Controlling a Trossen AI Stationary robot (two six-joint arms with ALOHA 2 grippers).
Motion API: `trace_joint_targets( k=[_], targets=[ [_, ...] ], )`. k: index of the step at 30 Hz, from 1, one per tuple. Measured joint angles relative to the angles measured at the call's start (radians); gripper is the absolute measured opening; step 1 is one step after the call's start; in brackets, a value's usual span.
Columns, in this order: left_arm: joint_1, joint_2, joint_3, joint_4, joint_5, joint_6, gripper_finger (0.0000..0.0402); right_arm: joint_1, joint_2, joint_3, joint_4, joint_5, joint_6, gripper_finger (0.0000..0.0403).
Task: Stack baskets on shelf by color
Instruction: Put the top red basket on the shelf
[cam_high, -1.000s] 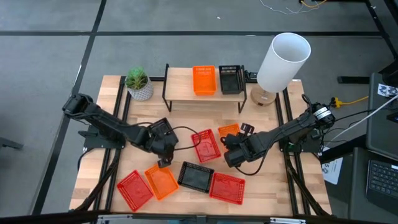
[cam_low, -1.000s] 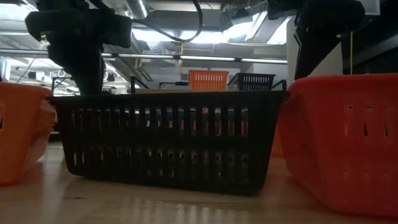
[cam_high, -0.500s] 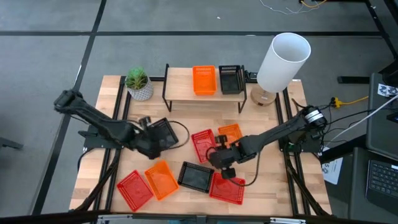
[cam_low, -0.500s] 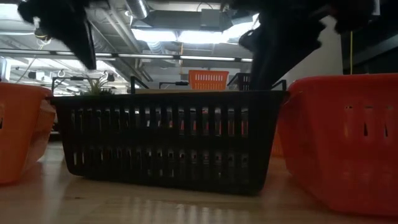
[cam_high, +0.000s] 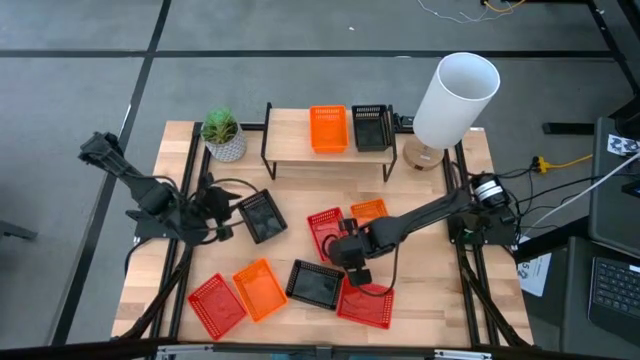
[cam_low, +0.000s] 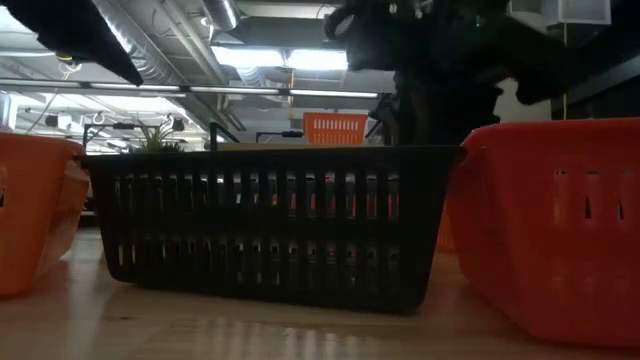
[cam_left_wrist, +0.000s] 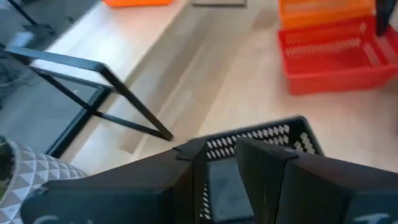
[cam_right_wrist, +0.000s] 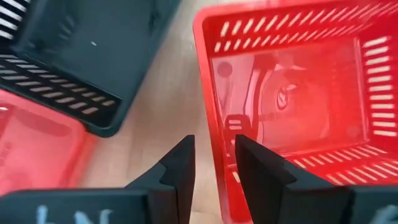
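**Table, shelf and surrounding room**

We see a wooden table on a grey floor. The shelf carries one orange basket and one black basket (a plant and a lamp flank it). The left gripper is open above a black basket; the right gripper, fingers parted, straddles a red basket's wall.

You face 1 black basket on the tabletop. Baskets flank it: 1 orange left, 1 red right.
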Motion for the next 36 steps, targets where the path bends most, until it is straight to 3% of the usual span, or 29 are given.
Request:
trace_joint_targets(
  k=[6,11,15,22,25,31,34,36],
  targets=[
    [-0.008,-0.092,-0.099,0.057,-0.088,0.050,0.0080,-0.001,0.042,0.000,0.003,0.034,0.008,0.0104],
    [-0.009,-0.136,-0.154,0.059,-0.091,0.117,0.0080,-0.003,0.046,0.001,0.013,0.082,0.045,0.0016],
    [-0.008,-0.152,-0.211,0.141,-0.056,0.109,0.0080,-0.003,0.038,0.042,-0.009,0.086,0.083,0.0005],
    [-0.008,-0.159,-0.332,0.477,0.050,0.286,0.0080,0.003,0.032,0.297,-0.148,0.067,0.008,0.0003],
    [-0.008,-0.160,-0.389,0.618,0.103,0.395,0.0080,0.002,0.032,0.436,-0.148,0.111,-0.092,0.0002],
    [0.021,-0.190,-0.413,0.682,0.148,0.481,0.0080,-0.095,0.031,0.662,-0.083,0.285,-0.279,0.0002],
    [0.038,-0.221,-0.413,0.701,0.172,0.524,0.0080,-0.182,0.030,0.737,0.035,0.282,-0.363,0.0001],
    [0.047,-0.237,-0.413,0.713,0.191,0.554,0.0080,-0.248,0.029,0.759,0.112,0.225,-0.397,0.0001]
  ],
)
